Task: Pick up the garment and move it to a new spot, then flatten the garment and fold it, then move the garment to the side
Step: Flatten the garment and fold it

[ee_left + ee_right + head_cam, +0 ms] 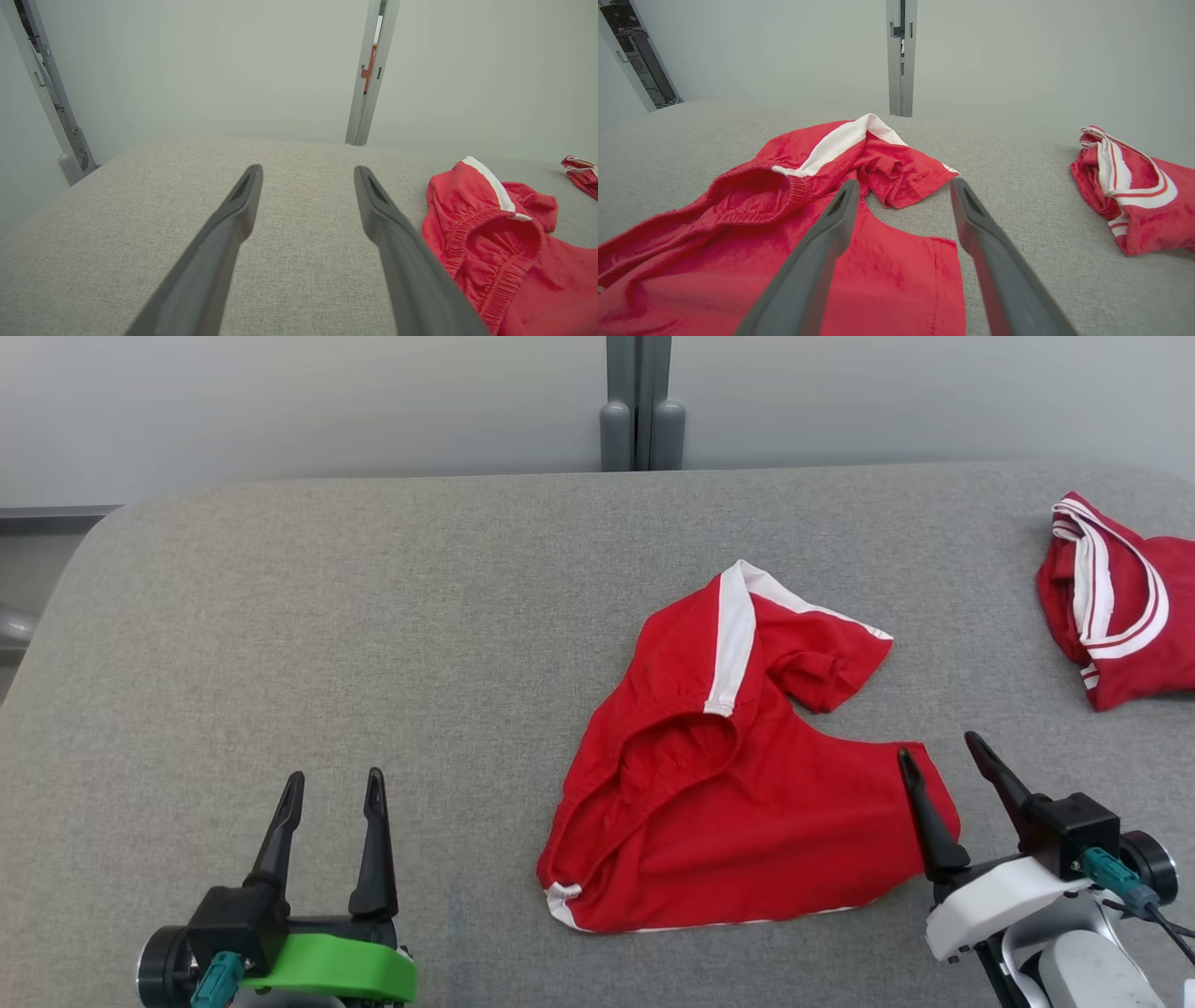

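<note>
The left gripper (336,775) is hovering at the near left over the bare grey table (280,616), its fingers spread wide and holding nothing. The red shorts (747,803) are lying crumpled to its right, around the middle of the table – waistband gaping toward the near left, one leg bunching toward the far side, the other stretching right. That leg's hem is ending just at the right gripper (937,747), whose fingers are also standing apart and empty, so the right arm is judged the nearer for a grasp. Its wrist view is showing one finger (817,261) over cloth and the other over bare table, straddling the hem edge – while the left wrist view is giving the elastic waistband (467,224). A second red garment (1120,616) is sitting bundled at the far right, well apart.
</note>
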